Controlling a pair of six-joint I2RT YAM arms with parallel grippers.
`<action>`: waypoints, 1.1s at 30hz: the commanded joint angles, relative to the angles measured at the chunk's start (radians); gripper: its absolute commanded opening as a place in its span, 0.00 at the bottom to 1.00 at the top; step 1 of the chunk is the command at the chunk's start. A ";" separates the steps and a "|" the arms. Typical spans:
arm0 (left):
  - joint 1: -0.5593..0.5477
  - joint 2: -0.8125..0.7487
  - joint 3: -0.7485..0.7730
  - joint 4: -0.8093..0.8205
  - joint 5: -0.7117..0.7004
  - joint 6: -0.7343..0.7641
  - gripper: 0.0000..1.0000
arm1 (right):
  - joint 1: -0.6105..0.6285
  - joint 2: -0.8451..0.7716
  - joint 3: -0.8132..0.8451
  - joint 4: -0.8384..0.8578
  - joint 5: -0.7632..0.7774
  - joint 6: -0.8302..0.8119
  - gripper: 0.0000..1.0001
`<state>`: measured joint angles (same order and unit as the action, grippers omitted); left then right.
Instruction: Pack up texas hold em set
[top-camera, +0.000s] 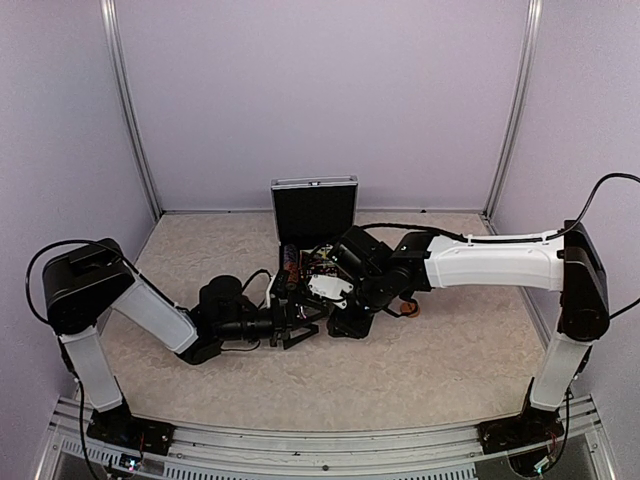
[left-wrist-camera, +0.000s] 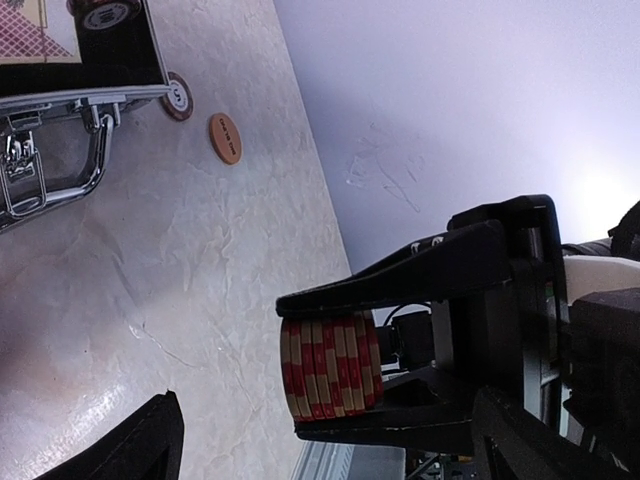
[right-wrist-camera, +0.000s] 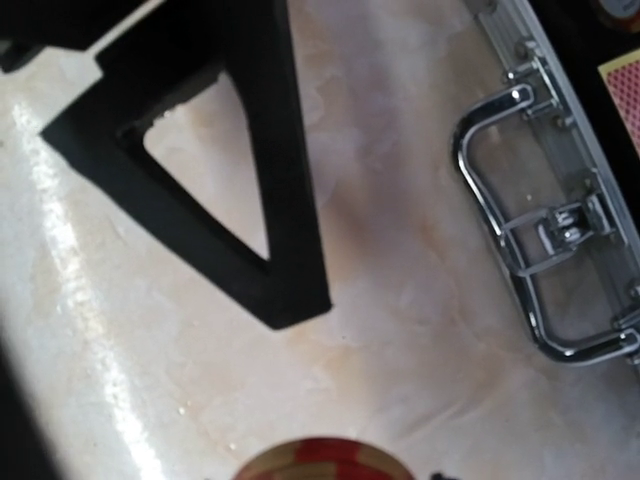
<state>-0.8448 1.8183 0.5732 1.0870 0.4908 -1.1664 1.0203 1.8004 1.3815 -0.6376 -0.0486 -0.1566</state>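
One chip stack (left-wrist-camera: 330, 367) pinched in right jaws | left jaws spread | case (top-camera: 314, 212) open

A: Table top (right-wrist-camera: 400, 320): stone-look, smooth, glossy. Glare streaks across it.
B: Agreed. Case handle (right-wrist-camera: 480, 200): chromed metal, mirror polish. Case rim (left-wrist-camera: 80, 98): bare aluminium, ribbed, satin.
A: Chip stack (left-wrist-camera: 330, 368): matt, clay or plastic, can't tell which.
B: Right gripper's fingers (left-wrist-camera: 400, 290): black plastic, matt w/ slight sheen.
A: Case lining (top-camera: 314, 212): black, matt. Cloth or foam, can't tell. Walls (top-camera: 320, 100): flat matt.
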 joint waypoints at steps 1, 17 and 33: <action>0.018 0.034 0.022 0.065 -0.022 -0.040 0.99 | 0.034 -0.030 0.013 -0.015 -0.048 -0.035 0.00; 0.034 0.159 0.003 0.292 -0.004 -0.147 0.99 | 0.033 -0.027 0.005 -0.007 -0.082 -0.035 0.00; -0.009 0.141 0.048 0.160 0.021 -0.057 0.99 | 0.033 -0.019 0.005 -0.007 -0.072 -0.040 0.00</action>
<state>-0.8452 1.9720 0.6044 1.2808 0.4904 -1.2648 1.0451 1.8004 1.3815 -0.6487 -0.1158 -0.1902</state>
